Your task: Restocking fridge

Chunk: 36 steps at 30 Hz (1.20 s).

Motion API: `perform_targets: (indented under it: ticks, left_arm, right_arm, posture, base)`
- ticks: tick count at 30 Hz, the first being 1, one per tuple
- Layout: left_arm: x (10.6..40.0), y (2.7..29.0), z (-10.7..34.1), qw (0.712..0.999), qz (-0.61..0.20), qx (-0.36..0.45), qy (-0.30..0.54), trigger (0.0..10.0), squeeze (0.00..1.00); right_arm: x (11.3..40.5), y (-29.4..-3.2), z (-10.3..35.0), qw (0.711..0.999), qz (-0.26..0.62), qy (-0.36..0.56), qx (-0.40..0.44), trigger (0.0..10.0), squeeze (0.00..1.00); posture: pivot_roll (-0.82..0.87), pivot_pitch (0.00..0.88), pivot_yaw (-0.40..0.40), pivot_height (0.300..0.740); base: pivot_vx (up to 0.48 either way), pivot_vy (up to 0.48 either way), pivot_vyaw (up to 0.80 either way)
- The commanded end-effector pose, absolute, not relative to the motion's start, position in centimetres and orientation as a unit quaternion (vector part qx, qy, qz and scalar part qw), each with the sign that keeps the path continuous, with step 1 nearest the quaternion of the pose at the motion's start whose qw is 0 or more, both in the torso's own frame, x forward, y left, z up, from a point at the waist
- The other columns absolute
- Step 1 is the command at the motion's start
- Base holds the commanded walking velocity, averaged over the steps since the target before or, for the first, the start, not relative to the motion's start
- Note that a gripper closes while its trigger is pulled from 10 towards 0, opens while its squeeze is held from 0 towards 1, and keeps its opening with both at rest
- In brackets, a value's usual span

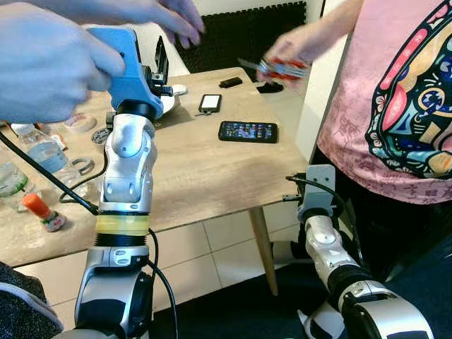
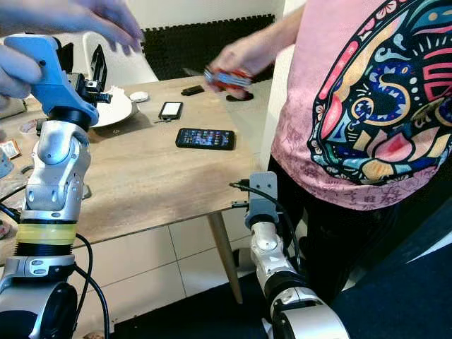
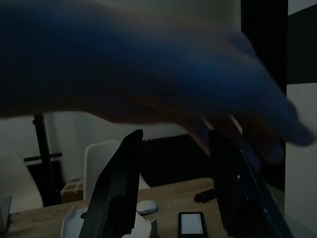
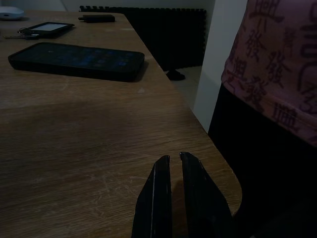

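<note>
Your left pincer point(image 3: 173, 193) gapes empty above the bench point(image 1: 205, 169); right pincer point(image 4: 171, 193) nearly closed at its edge. Restocking looks unstarted; no fridge visible.

Home room, wooden table point(image 1: 205, 176) (phones point(image 1: 247, 131)), tiled floor point(image 1: 212, 258)

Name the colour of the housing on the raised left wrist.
Blue housing, clearest in the left eye view.

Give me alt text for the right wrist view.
The right gripper, its two black fingers nearly shut and holding nothing, hovers low over the corner of a wooden table. A dark phone lies flat farther along, and a person in a pink shirt stands beside the table.
</note>
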<state>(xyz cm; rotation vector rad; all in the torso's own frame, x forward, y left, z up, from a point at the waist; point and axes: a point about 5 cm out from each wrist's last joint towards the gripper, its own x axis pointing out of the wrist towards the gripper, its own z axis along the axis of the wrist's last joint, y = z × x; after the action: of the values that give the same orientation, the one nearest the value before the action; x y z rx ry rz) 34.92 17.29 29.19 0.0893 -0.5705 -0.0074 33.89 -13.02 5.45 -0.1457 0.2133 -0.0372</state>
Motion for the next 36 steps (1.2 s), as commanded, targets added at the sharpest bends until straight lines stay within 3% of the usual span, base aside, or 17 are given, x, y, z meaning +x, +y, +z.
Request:
perform_targets:
  ticks: [1, 36]
  left_arm:
    - [34.89, 17.39, 29.08, 0.959, -0.004, 0.052, -0.278, 10.0, 0.00]
    - [34.87, 17.24, 28.80, 0.961, -0.007, 0.049, -0.272, 10.0, 0.00]
  right_arm:
    - [33.71, -12.90, 5.11, 0.991, -0.019, 0.115, -0.071, 10.0, 0.00]
    - [33.53, -12.93, 4.85, 0.990, -0.020, 0.119, -0.071, 10.0, 0.00]
  posture:
    - [0.07, 0.000, 0.041, 0.740]
    - [0.07, 0.000, 0.044, 0.740]
  base:
    - [0.000, 0.000, 0.00]
    - [0.000, 0.000, 0.00]
